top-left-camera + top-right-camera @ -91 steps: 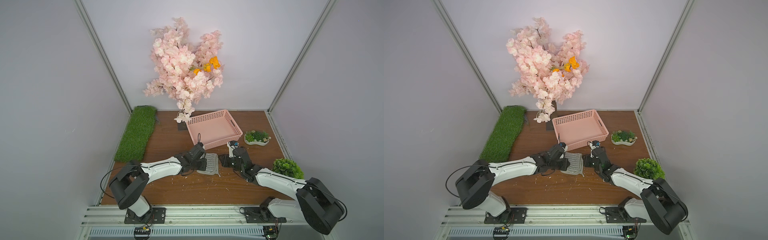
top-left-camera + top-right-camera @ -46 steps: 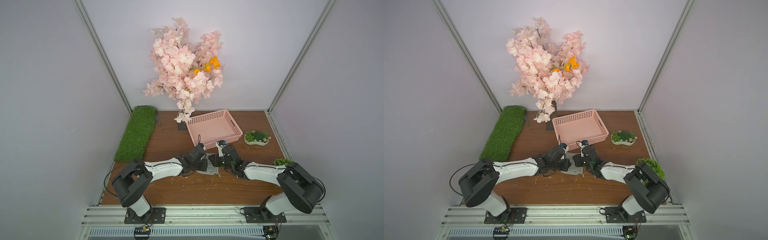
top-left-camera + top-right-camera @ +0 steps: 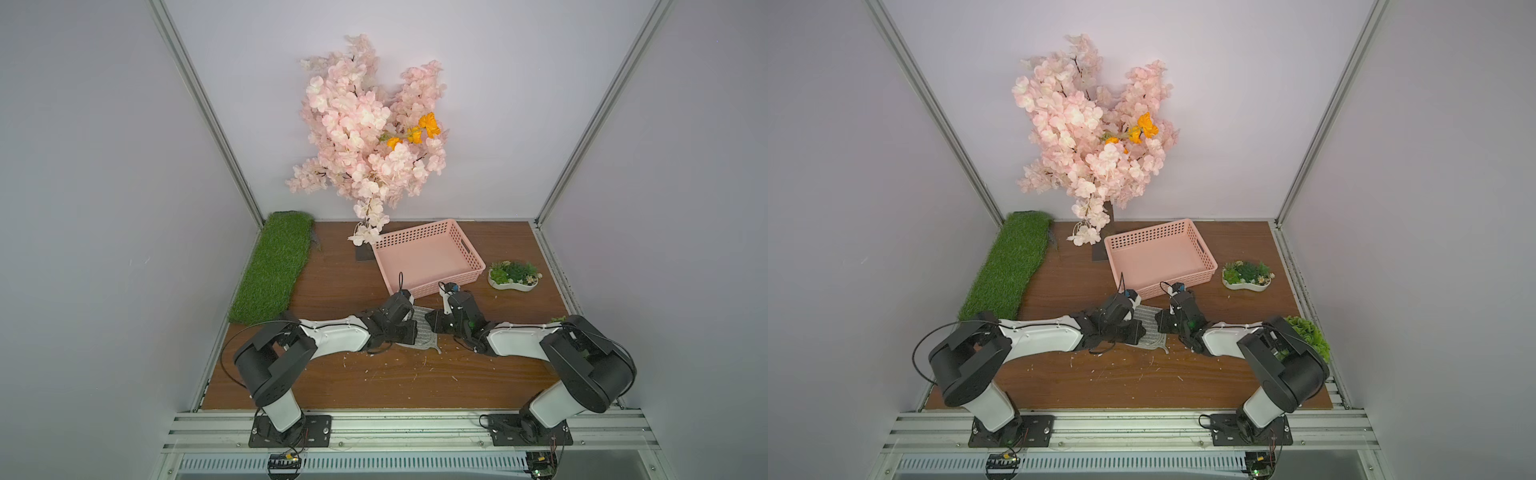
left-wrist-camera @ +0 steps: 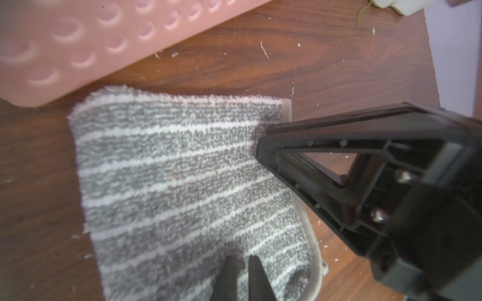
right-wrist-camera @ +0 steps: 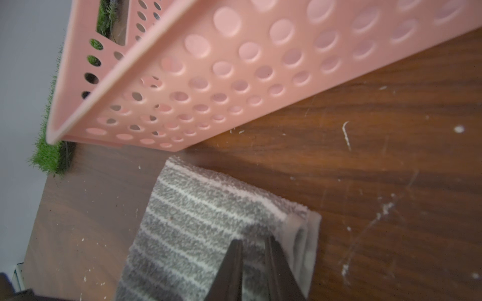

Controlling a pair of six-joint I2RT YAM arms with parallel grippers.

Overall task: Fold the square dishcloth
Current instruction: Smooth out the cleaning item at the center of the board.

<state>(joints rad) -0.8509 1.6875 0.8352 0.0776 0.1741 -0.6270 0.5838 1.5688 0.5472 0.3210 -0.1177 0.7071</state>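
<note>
The dark wood-grain table [image 3: 374,386] was strewn with small whitish flecks [image 3: 415,365]. Near its middle lay the square dishcloth [image 3: 423,332], grey with thin whitish stripes, two layers showing at one corner, just in front of the pink perforated basket [image 3: 451,284] but not touching it. A strip of artificial grass [image 3: 274,266] lay along the left edge, the blossom tree's dark base [image 3: 365,254] stood by the basket's far left corner, a white dish of succulents [image 3: 513,277] sat right of the basket, and a bushy green plant [image 3: 1308,336] stood at the right edge.
</note>
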